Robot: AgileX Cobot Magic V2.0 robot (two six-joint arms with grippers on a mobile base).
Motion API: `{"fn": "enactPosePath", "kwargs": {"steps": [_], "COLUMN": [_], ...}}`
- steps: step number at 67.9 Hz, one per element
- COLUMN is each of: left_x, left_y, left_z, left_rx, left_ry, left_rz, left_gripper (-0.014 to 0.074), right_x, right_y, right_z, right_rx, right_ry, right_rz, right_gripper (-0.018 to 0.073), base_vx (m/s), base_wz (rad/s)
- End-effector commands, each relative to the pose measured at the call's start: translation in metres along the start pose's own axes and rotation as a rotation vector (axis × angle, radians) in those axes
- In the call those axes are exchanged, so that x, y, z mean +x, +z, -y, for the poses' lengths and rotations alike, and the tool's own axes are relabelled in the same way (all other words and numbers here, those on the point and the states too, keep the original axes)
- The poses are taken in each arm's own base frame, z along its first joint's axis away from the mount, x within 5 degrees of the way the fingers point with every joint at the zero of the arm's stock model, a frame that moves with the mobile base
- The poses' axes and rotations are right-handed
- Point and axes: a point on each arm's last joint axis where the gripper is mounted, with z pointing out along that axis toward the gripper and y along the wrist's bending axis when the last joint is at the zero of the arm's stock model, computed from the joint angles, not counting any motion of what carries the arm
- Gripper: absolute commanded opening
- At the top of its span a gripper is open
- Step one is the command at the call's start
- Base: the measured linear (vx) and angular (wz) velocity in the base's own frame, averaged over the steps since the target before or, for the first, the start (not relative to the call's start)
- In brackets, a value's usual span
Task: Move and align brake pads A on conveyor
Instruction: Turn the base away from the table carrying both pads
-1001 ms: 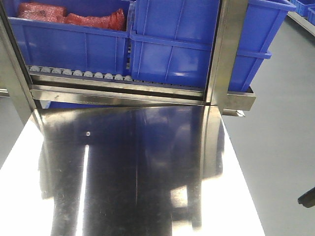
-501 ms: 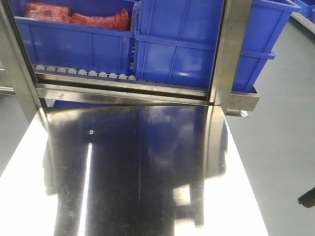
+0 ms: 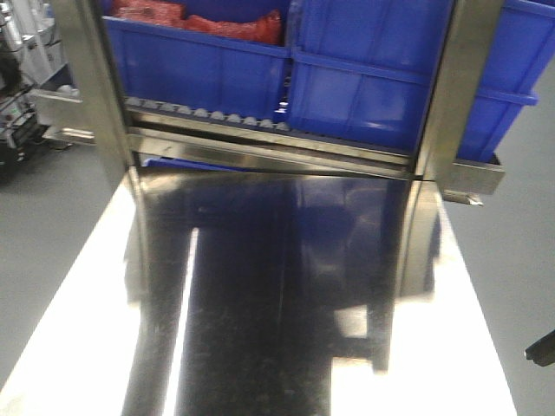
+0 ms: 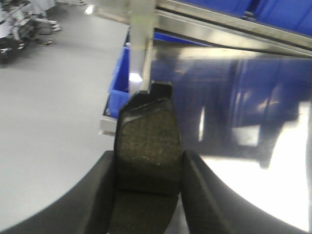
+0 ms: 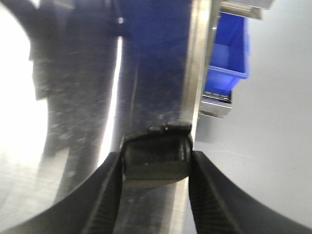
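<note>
In the left wrist view my left gripper (image 4: 148, 168) is shut on a brake pad (image 4: 146, 136), dark gritty face up, held above the left edge of the shiny steel tabletop (image 4: 273, 165). In the right wrist view my right gripper (image 5: 156, 163) is shut on another brake pad (image 5: 156, 156), seen end-on, above the right edge of the steel tabletop (image 5: 73, 97). Neither gripper shows in the front view. The conveyor belt is out of view.
The steel tabletop (image 3: 286, 286) fills the front view. Behind it stand a steel rack frame (image 3: 91, 78), a row of small grey rollers (image 3: 217, 115) and blue bins (image 3: 364, 69), one holding red packets (image 3: 234, 24). Grey floor (image 3: 512, 260) lies on both sides.
The whole front view has shifted right: the rack, bins and tabletop sit further right in frame, and floor with equipment has come into view at the left.
</note>
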Motion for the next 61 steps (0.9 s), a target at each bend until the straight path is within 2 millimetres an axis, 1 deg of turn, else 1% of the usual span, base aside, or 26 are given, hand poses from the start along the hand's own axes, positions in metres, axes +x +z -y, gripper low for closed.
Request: {"fn": "enactPosePath", "kwargs": {"steps": [1, 28, 61], "left_x": [-0.0133, -0.0133, -0.0133], "left_y": [-0.0027, -0.0027, -0.0027], "left_z": [0.0020, 0.0020, 0.0020], "left_rx": [0.016, 0.016, 0.016], "left_ry": [0.005, 0.005, 0.005], "left_rz": [0.095, 0.095, 0.095], "left_gripper": [-0.0006, -0.0006, -0.0006], "right_x": [-0.0134, -0.0133, -0.0133], "right_y": [-0.0060, -0.0060, -0.0060], "right_z": [0.0002, 0.0001, 0.0001], "right_rx": [0.007, 0.006, 0.006], "right_ry": [-0.009, -0.008, -0.008], "right_rz": [0.101, 0.099, 0.099], "right_gripper": [-0.0004, -0.0004, -0.0004], "base_vx": [-0.13, -0.16, -0.23], "base_wz": [0.35, 0.40, 0.44]}}
